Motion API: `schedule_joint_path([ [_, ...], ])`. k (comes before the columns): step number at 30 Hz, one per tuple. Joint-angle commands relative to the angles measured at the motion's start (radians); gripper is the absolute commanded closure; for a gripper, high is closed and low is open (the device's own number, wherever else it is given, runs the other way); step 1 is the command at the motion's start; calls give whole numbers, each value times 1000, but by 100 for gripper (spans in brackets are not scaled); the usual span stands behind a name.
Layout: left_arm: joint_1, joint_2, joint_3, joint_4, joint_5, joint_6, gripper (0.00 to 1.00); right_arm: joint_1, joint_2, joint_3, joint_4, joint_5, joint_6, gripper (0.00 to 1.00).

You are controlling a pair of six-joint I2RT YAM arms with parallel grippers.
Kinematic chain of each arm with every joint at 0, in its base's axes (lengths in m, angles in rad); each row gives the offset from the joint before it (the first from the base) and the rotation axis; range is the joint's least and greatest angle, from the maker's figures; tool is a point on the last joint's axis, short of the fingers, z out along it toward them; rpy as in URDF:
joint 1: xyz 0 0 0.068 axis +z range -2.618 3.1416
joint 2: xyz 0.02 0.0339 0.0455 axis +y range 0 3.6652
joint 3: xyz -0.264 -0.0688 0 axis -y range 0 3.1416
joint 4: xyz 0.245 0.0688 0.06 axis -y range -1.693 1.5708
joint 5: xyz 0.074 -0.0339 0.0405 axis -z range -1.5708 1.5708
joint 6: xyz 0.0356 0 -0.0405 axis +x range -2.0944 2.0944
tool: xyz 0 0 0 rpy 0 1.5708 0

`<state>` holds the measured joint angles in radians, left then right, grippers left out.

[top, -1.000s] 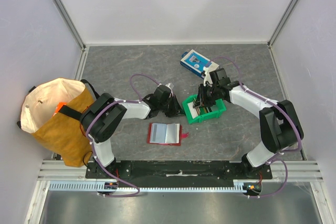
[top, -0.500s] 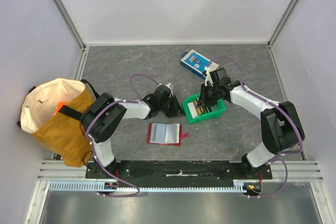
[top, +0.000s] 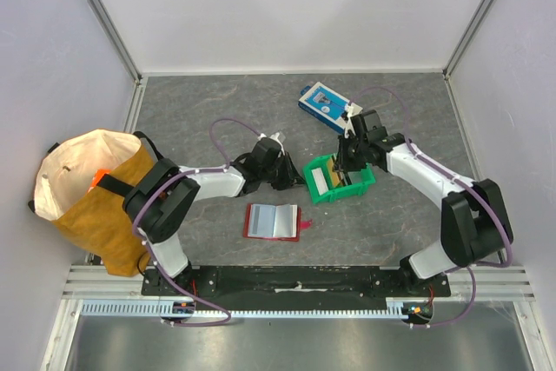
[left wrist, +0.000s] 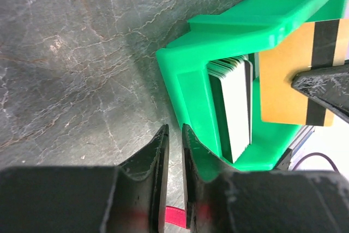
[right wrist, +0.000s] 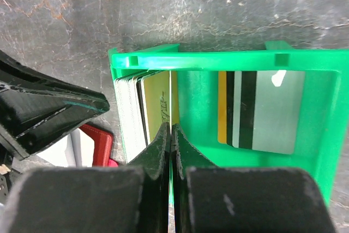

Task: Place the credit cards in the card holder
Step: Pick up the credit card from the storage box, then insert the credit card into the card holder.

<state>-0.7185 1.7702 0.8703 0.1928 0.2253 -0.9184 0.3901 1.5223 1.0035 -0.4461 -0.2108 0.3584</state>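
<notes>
Tan-yellow, one card [left wrist: 283, 85] is pinched in my right pincer [right wrist: 170, 135] at the green bin [top: 365, 184], where the other credit cards [left wrist: 234, 107] stand; my left pincer [left wrist: 173, 135] is slightly open, empty, at the bin's left, and the red card holder [top: 274, 221] lies open nearer, seemingly unfilled.

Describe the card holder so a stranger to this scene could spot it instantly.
On the grey table, find the green bin. Just nearer the robot lies the card holder, open flat: red-edged, grey inside, unlike the blue-and-white box or yellow bag.
</notes>
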Motion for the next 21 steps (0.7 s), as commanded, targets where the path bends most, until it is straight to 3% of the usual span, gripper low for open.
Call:
schedule_joint_path([
  [1,1,-93,-4,-53,-78,70,76,3,-103,53,-3,91,-30,100],
  [11,1,-328,-63,-266,-263,179,59,49,-318,-20,21,102,86,100],
  [16,14,-501,-194,-352,-330,167,49,219,-386,-112,133,175,241,100],
  [21,51,-635,-322,-427,-328,142,48,449,-309,-144,236,313,393,100],
])
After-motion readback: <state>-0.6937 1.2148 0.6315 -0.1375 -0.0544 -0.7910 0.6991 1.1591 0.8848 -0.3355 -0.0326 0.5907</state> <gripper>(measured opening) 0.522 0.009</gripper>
